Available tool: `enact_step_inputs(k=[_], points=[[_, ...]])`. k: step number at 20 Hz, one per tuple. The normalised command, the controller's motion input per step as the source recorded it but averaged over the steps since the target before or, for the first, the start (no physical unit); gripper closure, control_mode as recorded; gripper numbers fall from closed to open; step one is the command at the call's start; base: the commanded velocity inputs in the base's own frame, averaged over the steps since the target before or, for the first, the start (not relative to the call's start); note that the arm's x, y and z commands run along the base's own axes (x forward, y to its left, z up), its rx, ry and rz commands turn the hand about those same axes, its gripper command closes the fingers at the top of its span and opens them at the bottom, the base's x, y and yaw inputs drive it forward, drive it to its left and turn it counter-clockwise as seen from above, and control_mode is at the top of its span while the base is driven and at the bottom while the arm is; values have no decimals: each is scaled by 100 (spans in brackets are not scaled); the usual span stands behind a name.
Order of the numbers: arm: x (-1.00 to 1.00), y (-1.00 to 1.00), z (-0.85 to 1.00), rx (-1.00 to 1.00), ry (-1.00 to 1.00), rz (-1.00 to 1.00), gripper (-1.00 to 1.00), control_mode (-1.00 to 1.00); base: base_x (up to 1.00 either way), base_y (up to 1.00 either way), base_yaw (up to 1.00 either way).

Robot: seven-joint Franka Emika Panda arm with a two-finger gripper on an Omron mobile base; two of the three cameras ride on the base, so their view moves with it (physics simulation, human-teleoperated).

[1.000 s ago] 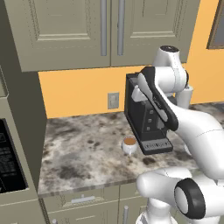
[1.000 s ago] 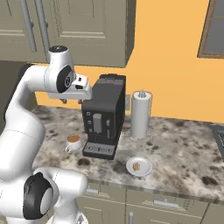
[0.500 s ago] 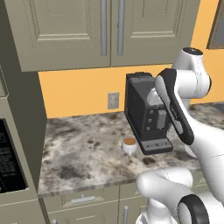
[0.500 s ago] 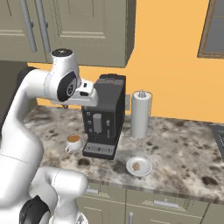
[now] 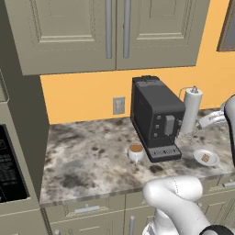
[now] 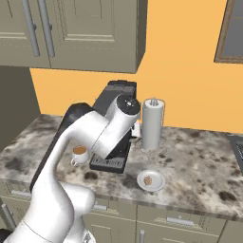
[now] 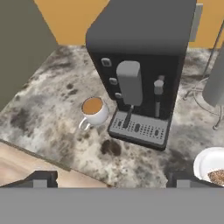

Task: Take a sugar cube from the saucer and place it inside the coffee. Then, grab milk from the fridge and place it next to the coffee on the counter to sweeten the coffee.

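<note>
The coffee [image 5: 136, 152] [image 6: 79, 152] [image 7: 93, 109], a small white cup of brown liquid, stands on the counter [image 5: 87, 160] just left of the black coffee machine [image 5: 155, 114]. The pale saucer [image 5: 205, 157] [image 6: 151, 181] [image 7: 209, 164] lies to the machine's right, and a brownish sugar cube [image 6: 148, 180] [image 7: 216, 176] rests in it. My gripper [image 7: 113, 183] hovers above the counter's front edge and faces the machine. It is open, its fingertips [image 7: 41, 179] are wide apart, and nothing is between them. The milk and the fridge are out of view.
A white paper towel roll [image 5: 190, 110] [image 6: 152, 124] stands on a wire holder right of the machine. Olive-grey wall cupboards [image 5: 114, 32] hang above. A dark tall unit [image 5: 13, 151] bounds the counter on the left. My arm [image 6: 95, 137] crosses in front of the machine.
The arm has swung from in front of the coffee machine to the right, toward the saucer. The jaws have stayed wide open. Cup and saucer have not moved.
</note>
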Motion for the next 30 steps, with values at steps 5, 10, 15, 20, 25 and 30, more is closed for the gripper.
enact_step_inputs(k=[5,10,15,20,25,30], points=[[-17,-100,-39,3,-24,57,-100,-100,0,0,0],[64,-49,-31,0,8,15,-100,-100,0,0,0],[34,-13,-33,-4,32,-8,-100,-100,0,0,0],[0,-14,-70,-14,21,-9,-100,-100,0,0,0],[-1,-6,-89,-24,5,-19,-100,-100,0,0,0],[0,-9,-37,-7,9,-12,-100,-100,0,0,0]])
